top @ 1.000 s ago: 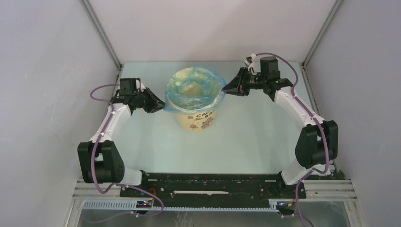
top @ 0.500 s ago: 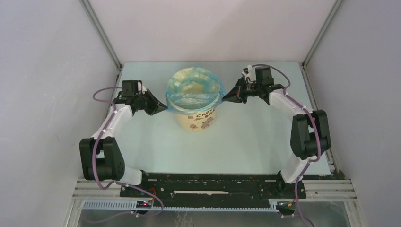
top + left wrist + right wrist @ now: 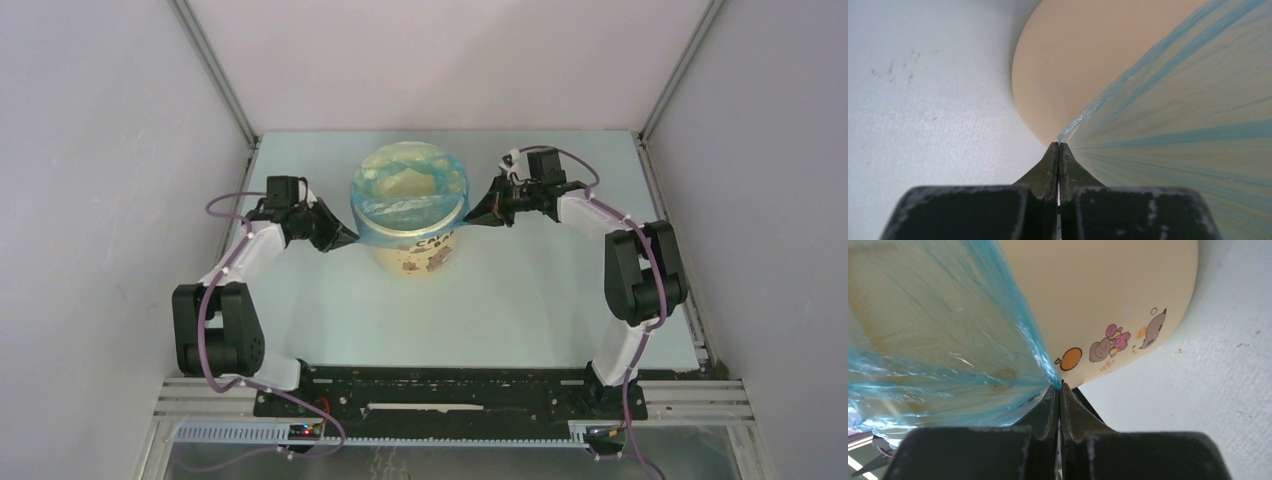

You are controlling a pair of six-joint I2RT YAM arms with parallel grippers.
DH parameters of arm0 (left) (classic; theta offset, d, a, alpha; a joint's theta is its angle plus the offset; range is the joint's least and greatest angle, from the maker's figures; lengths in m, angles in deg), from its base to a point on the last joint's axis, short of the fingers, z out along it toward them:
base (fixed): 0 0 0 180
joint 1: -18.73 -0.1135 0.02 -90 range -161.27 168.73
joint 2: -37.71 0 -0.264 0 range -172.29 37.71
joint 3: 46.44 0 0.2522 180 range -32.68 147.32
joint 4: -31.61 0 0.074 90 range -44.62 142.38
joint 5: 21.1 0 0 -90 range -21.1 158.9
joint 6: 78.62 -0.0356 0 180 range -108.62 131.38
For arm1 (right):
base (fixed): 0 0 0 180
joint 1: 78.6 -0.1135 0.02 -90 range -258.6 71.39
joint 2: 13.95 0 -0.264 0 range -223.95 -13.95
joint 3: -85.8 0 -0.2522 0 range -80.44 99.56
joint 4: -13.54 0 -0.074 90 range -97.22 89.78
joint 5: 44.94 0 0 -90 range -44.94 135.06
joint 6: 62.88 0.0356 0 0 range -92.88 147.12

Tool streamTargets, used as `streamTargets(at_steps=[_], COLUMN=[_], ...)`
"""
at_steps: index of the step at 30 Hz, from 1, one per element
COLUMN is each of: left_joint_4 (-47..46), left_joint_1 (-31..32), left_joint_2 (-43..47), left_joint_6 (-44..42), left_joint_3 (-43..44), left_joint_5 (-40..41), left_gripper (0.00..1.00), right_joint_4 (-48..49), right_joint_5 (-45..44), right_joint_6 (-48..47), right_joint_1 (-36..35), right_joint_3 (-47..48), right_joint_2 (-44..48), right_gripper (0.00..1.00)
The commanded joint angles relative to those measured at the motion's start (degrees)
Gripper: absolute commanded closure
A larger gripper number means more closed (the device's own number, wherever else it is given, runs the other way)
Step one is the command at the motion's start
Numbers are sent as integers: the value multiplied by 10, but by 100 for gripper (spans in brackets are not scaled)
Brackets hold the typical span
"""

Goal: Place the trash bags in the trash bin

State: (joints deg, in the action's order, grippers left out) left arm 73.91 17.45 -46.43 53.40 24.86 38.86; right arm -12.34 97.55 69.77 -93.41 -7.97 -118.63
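Lowered, left fingers (image 3: 336,235) and right fingers (image 3: 485,212) stretch trash bag (image 3: 408,200) over "CAP"-marked bin (image 3: 412,260).

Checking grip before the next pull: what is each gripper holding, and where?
Each pinches the blue trash bag's edge: left gripper at the bin's left, right gripper opposite.

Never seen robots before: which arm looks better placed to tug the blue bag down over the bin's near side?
Probably left: the left pincer, shut on the bag, sits nearer the bin's front than the right pincer.
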Motion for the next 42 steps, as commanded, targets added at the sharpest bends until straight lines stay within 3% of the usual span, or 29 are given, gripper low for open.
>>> streamTargets(at_steps=[1, 8, 18, 25, 34, 39, 42], left_joint_4=[44, 84, 8, -1, -4, 43, 73], left_joint_1=[-1, -6, -6, 4, 37, 37, 37], left_joint_2=[36, 80, -32, -22, -42, -30, -22], left_joint_6=[-48, -76, -49, -40, -35, -80, -101], left_joint_3=[-20, -14, -2, -6, -5, 15, 22], left_joint_5=[41, 84, 51, 39, 36, 68, 82], left_gripper=[100, 100, 100, 100, 100, 97, 85], right_joint_4=[-9, -71, 77, 37, 54, -84, -166], right_joint_5=[2, 17, -14, -31, -62, -131, -152], right_joint_6=[-24, -69, 23, -5, 17, -64, -106], right_joint_1=[24, 40, 14, 12, -3, 27, 44], right_joint_3=[-11, -11, -11, -10, -9, -3, 18], right_joint_2=[12, 37, -47, -32, -54, 4, 33], right_gripper=[94, 93, 92, 83, 82, 58, 46])
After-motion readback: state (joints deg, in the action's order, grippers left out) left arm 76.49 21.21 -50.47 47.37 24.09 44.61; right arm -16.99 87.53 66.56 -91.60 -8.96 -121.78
